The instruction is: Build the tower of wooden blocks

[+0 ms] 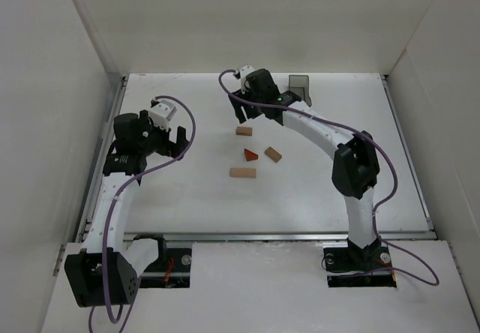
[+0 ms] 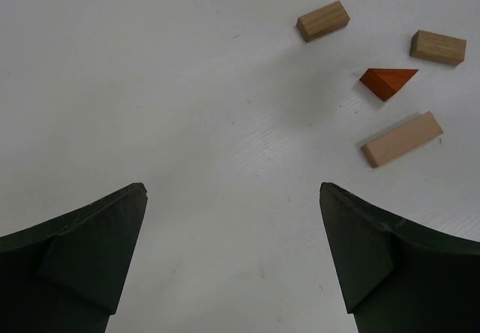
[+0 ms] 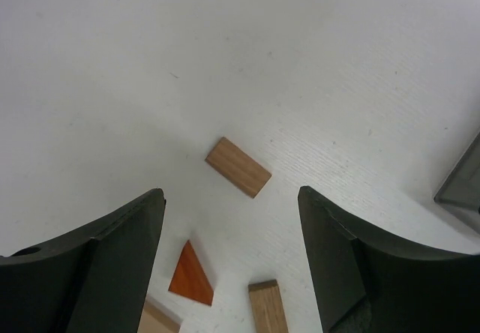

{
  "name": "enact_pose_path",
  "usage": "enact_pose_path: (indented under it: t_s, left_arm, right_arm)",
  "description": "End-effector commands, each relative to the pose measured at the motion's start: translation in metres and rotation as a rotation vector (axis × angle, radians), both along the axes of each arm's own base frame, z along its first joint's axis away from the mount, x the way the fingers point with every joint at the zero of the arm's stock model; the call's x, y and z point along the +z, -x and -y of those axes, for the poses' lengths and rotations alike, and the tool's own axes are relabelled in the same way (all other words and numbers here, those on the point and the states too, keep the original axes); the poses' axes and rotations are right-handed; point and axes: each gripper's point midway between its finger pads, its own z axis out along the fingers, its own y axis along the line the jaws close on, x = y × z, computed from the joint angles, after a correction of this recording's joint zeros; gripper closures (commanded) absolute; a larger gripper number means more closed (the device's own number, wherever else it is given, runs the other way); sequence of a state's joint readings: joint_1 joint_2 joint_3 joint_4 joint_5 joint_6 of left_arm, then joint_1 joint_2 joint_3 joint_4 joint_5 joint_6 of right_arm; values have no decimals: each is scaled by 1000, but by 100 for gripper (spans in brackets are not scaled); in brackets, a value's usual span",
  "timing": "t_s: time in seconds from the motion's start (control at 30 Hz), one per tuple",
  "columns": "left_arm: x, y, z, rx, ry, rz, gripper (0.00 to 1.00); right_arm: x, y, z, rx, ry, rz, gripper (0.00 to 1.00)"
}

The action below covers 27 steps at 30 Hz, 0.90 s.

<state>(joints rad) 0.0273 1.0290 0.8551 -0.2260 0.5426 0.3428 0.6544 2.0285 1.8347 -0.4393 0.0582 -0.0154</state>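
Four loose pieces of the wood block tower lie flat on the white table, none stacked. A tan block (image 1: 243, 131) (image 3: 238, 167) lies farthest back, an orange triangular piece (image 1: 250, 154) (image 3: 190, 276) and a second tan block (image 1: 273, 154) (image 3: 268, 306) sit in the middle, and a longer pale block (image 1: 242, 172) (image 2: 402, 139) is nearest. My right gripper (image 1: 241, 112) (image 3: 230, 193) hovers open just behind and above the far tan block, with nothing between its fingers. My left gripper (image 1: 175, 145) (image 2: 232, 198) stands wide open over bare table, well left of the blocks.
A translucent dark grey bin (image 1: 300, 89) (image 3: 461, 179) stands at the back of the table, right of the right gripper. White walls enclose the table on the left, back and right.
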Motion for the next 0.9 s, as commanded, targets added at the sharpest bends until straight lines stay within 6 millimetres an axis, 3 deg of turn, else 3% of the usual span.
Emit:
enact_pose_path:
  t_s: [0.0,0.03,0.1,0.13,0.2,0.27,0.3,0.53,0.63,0.67,0.73,0.87]
  left_arm:
    - [19,-6,0,47,44,63,0]
    - [19,-6,0,43,37,67,0]
    - [18,-3,1,26,30,74,0]
    - [14,-2,1,22,22,70,0]
    - [14,-2,1,22,22,70,0]
    - [14,-2,1,22,22,70,0]
    - [14,-3,0,17,13,75,0]
    - [12,-2,0,14,6,61,0]
    - [12,-2,0,14,6,60,0]
    - [12,-2,0,14,6,60,0]
    - [13,-4,0,14,6,60,0]
    - [13,-5,0,10,-1,65,0]
  right_arm:
    - [-38,5,-10,5,30,-115,23]
    - [-39,-3,-6,1,34,-106,23]
    - [-59,-10,-6,31,74,-122,20]
    - [-55,-20,-7,34,62,-109,20]
    - [-83,-25,-3,48,99,-161,20]
    - [-87,-28,-7,78,86,-182,19]
    - [-99,-32,-5,91,91,-198,19]
    - [-123,-32,-3,98,103,-255,18]
    - [-129,-25,-4,115,100,-284,26]
    - [-129,-24,-6,124,92,-289,35]
    - [-137,-18,-4,130,98,-314,42]
    - [-146,-5,-3,151,112,-337,47]
